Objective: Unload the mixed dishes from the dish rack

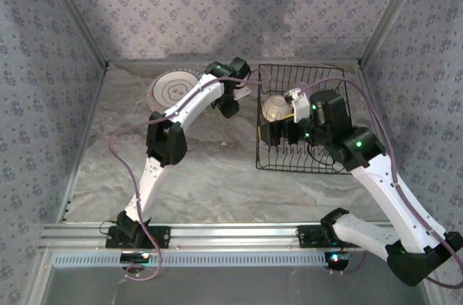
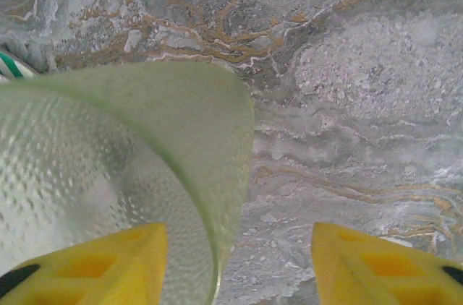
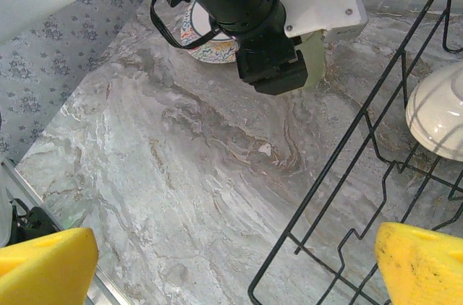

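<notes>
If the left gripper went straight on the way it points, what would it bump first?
The left gripper would probably meet the pale green cup first: its wall sits between the yellow fingers. Past that is the marble table, though depth is unclear.

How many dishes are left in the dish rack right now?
1: a cream bowl sits inside the dish rack, near its left side. The right arm reaches over the middle of the rack, so more dishes may be hidden beneath it.
</notes>
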Robot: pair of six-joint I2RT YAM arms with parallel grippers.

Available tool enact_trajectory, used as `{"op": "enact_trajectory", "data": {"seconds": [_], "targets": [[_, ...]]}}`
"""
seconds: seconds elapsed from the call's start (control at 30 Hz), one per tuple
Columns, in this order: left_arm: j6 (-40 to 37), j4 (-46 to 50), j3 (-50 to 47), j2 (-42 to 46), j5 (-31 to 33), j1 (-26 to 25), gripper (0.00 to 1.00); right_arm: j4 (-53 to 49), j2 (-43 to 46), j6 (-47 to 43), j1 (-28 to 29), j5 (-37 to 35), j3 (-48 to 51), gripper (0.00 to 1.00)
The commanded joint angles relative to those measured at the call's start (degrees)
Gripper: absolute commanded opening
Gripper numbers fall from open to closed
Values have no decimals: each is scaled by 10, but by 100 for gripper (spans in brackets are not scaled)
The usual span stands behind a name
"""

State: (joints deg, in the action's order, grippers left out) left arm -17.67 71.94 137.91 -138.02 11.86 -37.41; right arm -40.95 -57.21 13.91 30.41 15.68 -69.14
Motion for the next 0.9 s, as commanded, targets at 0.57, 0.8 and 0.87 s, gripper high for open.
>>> {"op": "enact_trajectory", "data": {"seconds": [0.57,0.8,0.87], "targets": [[24,-33,5,106,-51,0,99,-7,22,23,4,-48,-24,100],[45,-55,-29,178,-73,-1,99,-68,37,56,4,-109,-60,100],[59,-58,-44,205,-80,-2,99,-102,35,60,3,-134,-79,100]]}}
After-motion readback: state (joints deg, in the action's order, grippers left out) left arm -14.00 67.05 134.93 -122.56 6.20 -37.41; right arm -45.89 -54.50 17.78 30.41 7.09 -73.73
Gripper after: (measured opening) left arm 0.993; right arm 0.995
